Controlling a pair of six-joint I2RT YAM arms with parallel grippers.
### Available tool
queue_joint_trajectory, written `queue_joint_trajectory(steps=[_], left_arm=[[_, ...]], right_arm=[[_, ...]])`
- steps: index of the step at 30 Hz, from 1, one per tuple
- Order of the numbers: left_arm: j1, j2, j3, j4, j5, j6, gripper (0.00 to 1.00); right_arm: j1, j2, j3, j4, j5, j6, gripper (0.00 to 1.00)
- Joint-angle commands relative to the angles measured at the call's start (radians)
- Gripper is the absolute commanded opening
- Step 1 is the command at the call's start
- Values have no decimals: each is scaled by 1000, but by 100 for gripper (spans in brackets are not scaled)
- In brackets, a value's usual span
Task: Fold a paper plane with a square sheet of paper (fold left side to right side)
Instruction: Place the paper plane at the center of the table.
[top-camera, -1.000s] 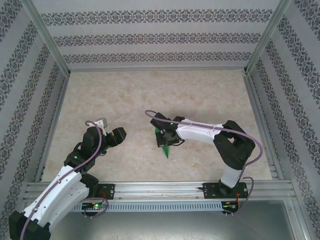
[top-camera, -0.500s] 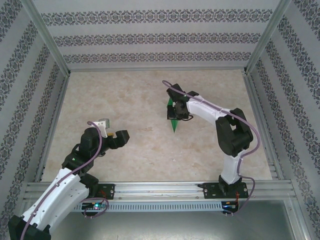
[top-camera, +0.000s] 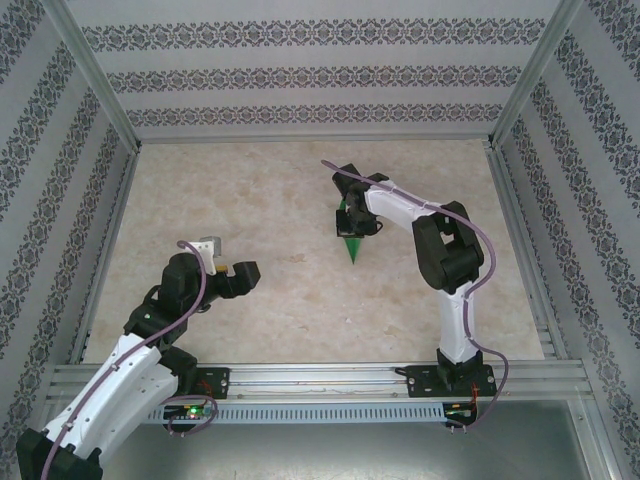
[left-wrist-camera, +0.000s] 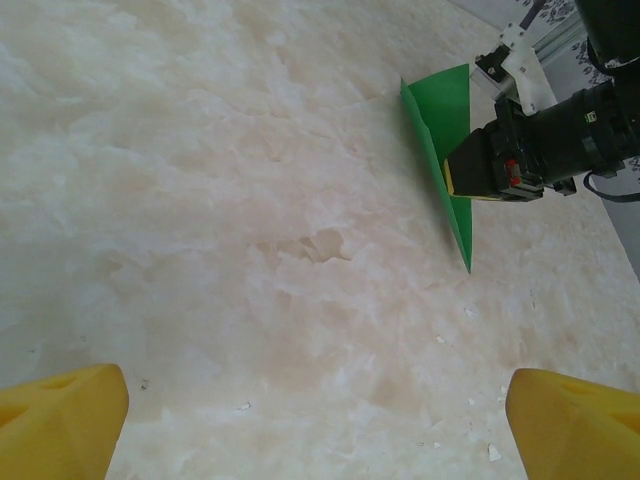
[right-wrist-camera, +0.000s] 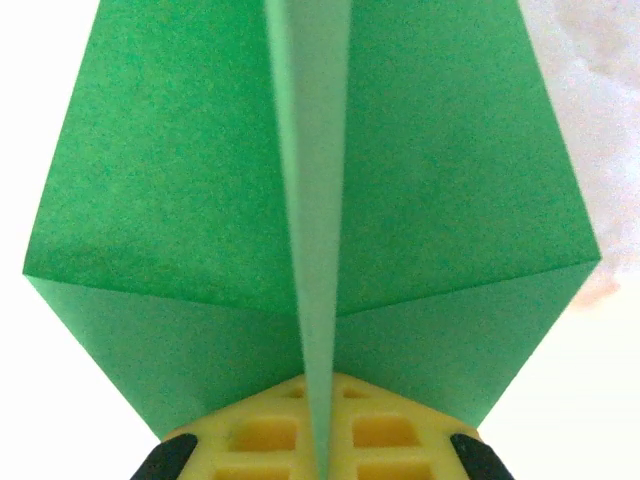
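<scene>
Top view, right arm: stretched out over the far middle of the table (top-camera: 250, 190), well beyond its own base.
Top view, right gripper (top-camera: 355, 218): closed on the paper plane (top-camera: 352, 248), with the jaws pinching it near the middle of its length.
Top view, paper plane: bright green and slim, with its sharp tip pointing toward the near edge. It sits right of centre in the far half of the table.
Top view, left gripper (top-camera: 238, 272): over the near-left part of the table, well apart from the plane and aimed right, with nothing in it.
Left wrist view, left gripper (left-wrist-camera: 318, 430): jaws wide, with yellow fingertips (left-wrist-camera: 62, 418) in the two lower corners and bare marbled table between them.
Left wrist view, paper plane (left-wrist-camera: 440, 120): at the far right, held on edge and tapering to a point at its near end. Whether the point touches the table cannot be told.
Left wrist view, right gripper (left-wrist-camera: 472, 178): black body, with a yellow pad pressed against the plane's right face.
Right wrist view, paper plane (right-wrist-camera: 170, 180): close up, two flat green wings spread left and right of a paler upright centre fold.
Right wrist view, pads (right-wrist-camera: 260, 437): yellow and gridded, shut on the centre fold at the lower edge.
</scene>
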Motion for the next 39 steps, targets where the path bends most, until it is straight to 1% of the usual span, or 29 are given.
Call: queue_joint_trajectory(steps=[1,4,8,16,18,21,24,29,33,39], left_arm=[[19,0,31,-32,14,29,97],[19,2,41,-46,11,32,97],[18,2,52,-61,5,35,97],[19,7,52,-65,-7,36,98],[20,9,56,-75,-17,40,98],[25,20,71,-100,-30,24,100],[36,59,93,-114,-4,19,100],[45,119,110,-97,33,5,100],[51,134,105,-64,43,-9,100],[59,150,120,-63,48,-15,100]], right_arm=[[-11,38,43,-36,18,-15,8],[-12,57,50,-37,27,-16,8],[-12,67,42,-28,41,-14,16],[-11,82,28,-9,29,-6,26],[-11,77,24,-9,35,-6,30],[-11,62,16,-7,41,-3,34],[-11,43,11,-6,52,4,37],[-9,22,-2,0,78,38,38],[-6,-2,-18,20,97,64,39],[8,-22,-9,22,106,52,40]])
